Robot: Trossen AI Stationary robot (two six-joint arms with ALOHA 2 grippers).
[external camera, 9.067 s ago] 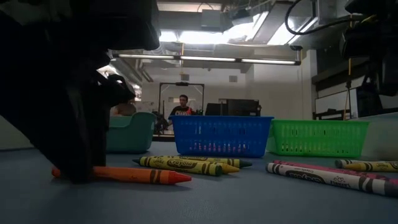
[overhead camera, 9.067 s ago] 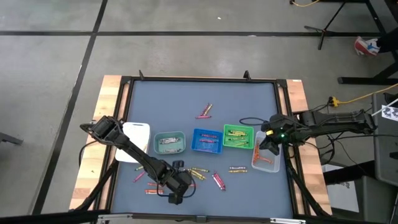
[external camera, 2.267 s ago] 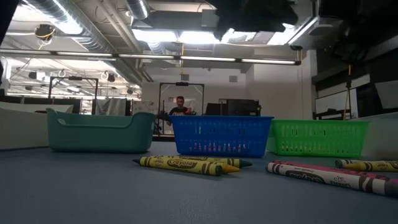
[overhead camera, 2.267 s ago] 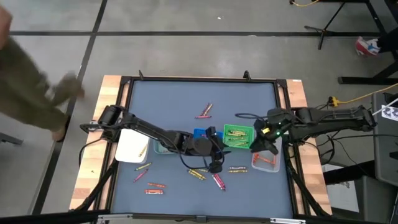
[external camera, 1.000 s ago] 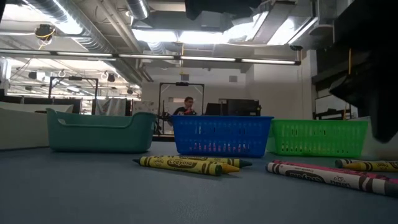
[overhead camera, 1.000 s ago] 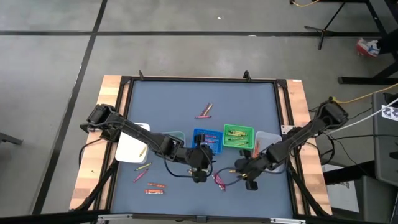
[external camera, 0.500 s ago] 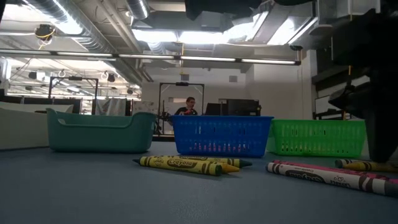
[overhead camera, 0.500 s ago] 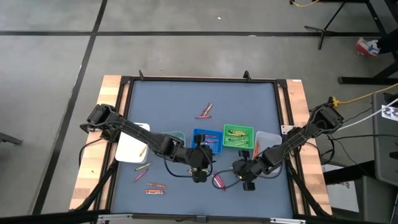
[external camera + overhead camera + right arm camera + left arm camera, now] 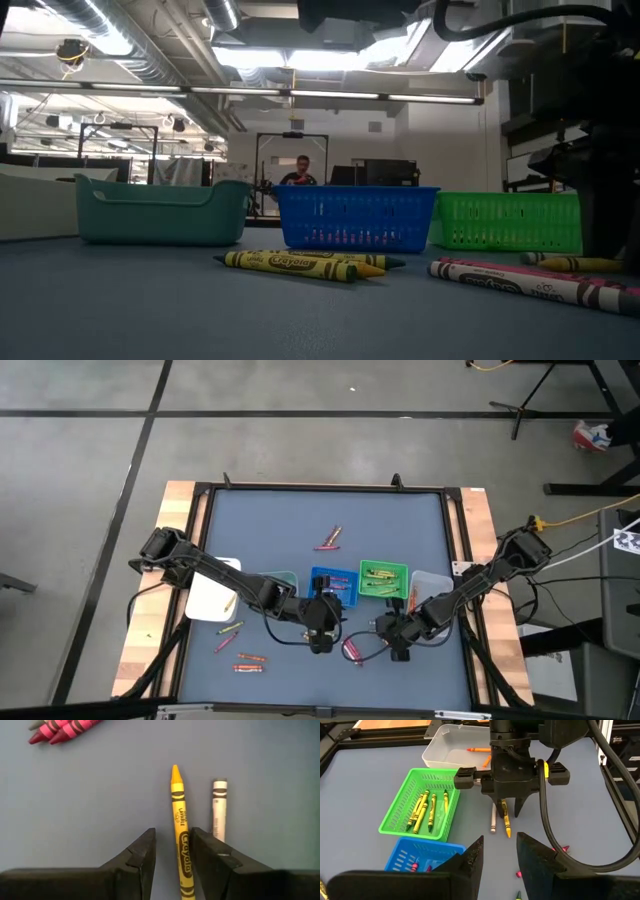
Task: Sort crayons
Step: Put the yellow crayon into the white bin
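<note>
Near the table's front edge I have the right gripper [image 9: 172, 851] down with its parted fingers astride a yellow crayon [image 9: 179, 837]; the left gripper [image 9: 499, 854] hangs empty, parted.

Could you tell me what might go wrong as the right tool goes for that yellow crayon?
1. The white crayon lies close beside the yellow crayon, and one finger of the open right tool stands between them; closing could nudge or pinch it too.
2. The yellow crayon lies nearer that finger than the other, so it may roll or skew on closing.
3. The left tool hovers nearby; the arms could crowd each other.
</note>
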